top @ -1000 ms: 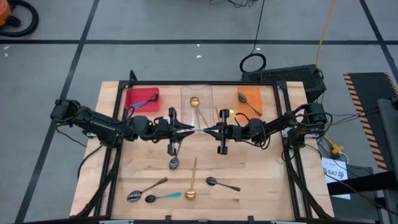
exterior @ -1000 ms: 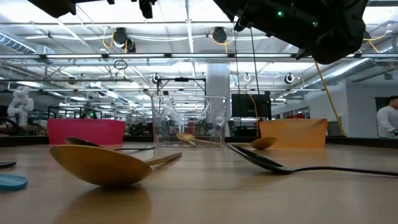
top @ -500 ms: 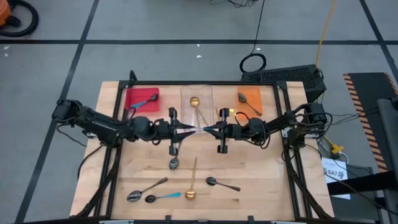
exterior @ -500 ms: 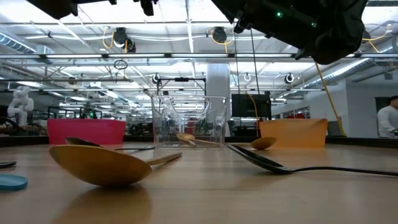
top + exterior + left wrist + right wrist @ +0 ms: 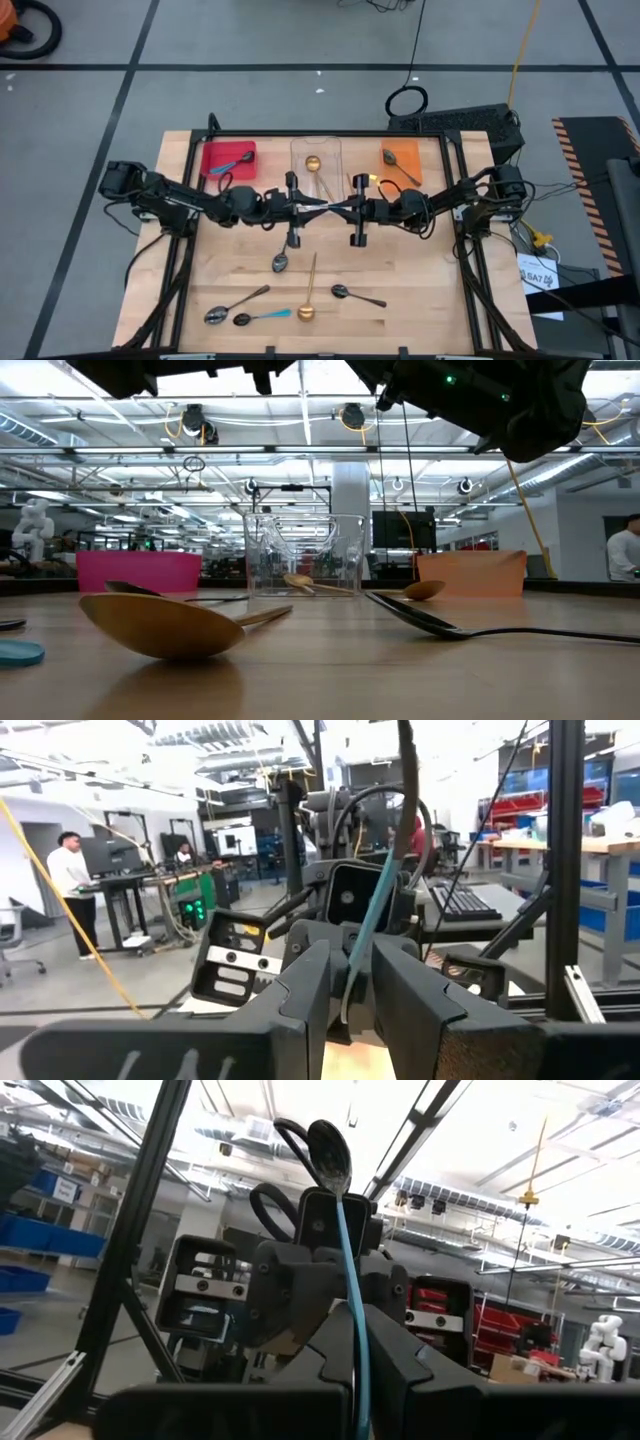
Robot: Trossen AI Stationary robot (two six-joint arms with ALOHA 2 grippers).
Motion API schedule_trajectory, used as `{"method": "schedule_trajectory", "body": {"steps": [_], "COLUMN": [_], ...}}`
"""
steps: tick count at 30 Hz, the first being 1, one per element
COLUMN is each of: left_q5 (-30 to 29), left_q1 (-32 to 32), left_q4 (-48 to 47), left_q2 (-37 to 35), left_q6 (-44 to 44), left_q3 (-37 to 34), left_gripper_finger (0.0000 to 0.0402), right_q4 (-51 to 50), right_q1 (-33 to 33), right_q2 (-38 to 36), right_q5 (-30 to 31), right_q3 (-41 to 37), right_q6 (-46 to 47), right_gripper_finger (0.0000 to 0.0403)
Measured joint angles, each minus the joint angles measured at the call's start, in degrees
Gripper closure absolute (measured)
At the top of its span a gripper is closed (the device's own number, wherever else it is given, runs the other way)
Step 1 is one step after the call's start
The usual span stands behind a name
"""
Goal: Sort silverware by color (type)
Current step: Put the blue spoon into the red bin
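Silverware still loose lies at the near edge of the table (image 5: 190,280): a gold spoon (image 5: 309,295) and dark spoons (image 5: 356,294). Above mid-table the blue-handled spoon (image 5: 346,1270) is clamped by the right gripper (image 5: 336,209), the left gripper (image 5: 318,206) still part open around it, its long axis running arm to arm, bowl toward the left. Beyond sits the red bin (image 5: 229,159), nearer the left arm.

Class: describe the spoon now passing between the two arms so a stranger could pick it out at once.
Look above mid-table, in front of the clear bin, where left pincer and right pincer meet. The blue-handled spoon is gripped there; alone among the spoons, it is up in the air.
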Motion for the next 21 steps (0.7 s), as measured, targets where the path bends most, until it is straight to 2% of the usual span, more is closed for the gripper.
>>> {"method": "schedule_trajectory", "body": {"steps": [17,19,21], "left_q5": [0.86,1.16,1.15], "left_q1": [0.47,0.46,0.45], "left_q4": [2.69,2.72,2.74], "left_q2": [0.0,0.0,0.0], "left_q6": [0.38,0.32,-0.43], "left_q3": [0.04,0.04,0.05], "left_gripper_finger": [0.0317,0.0328,0.0358], "right_q4": [-0.39,-0.61,-0.91], "right_q1": [0.0,0.0,-0.13], "right_q2": [0.07,0.07,0.07], "right_q5": [0.26,0.26,0.27], "right_q3": [-0.02,-0.02,-0.02], "right_q6": [0.73,1.38,2.0], "right_gripper_finger": [0.0401,0.0401,0.04]}}
